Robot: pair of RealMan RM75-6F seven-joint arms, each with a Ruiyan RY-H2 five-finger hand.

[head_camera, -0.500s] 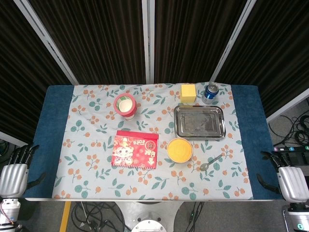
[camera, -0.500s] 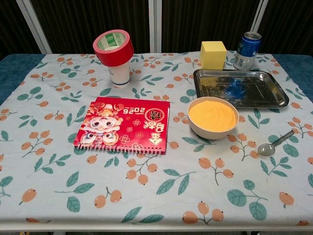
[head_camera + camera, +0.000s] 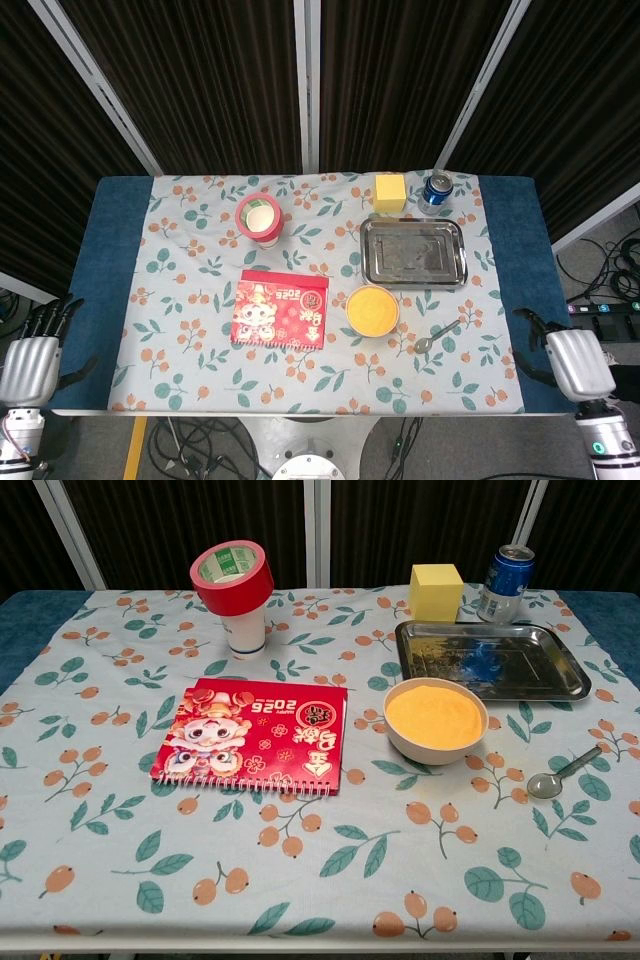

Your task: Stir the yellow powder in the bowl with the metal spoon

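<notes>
Right hand (image 3: 578,362) has shifted inward toward the bench (image 3: 515,240) edge, fingers spread, empty. Left hand (image 3: 28,365) unchanged, spread. Metal spoon (image 3: 560,776) untouched beside bowl (image 3: 436,720); reach just starting.

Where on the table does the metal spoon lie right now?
The metal spoon lies on the tablecloth at the chest view's right, just right of the bowl and in front of the steel tray.

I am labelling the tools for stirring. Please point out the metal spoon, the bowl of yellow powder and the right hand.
metal spoon (image 3: 548,785): chest view, on its round scoop.
bowl of yellow powder (image 3: 436,746): chest view, on its pale front wall.
right hand (image 3: 566,361): head view, on its silver back.
</notes>
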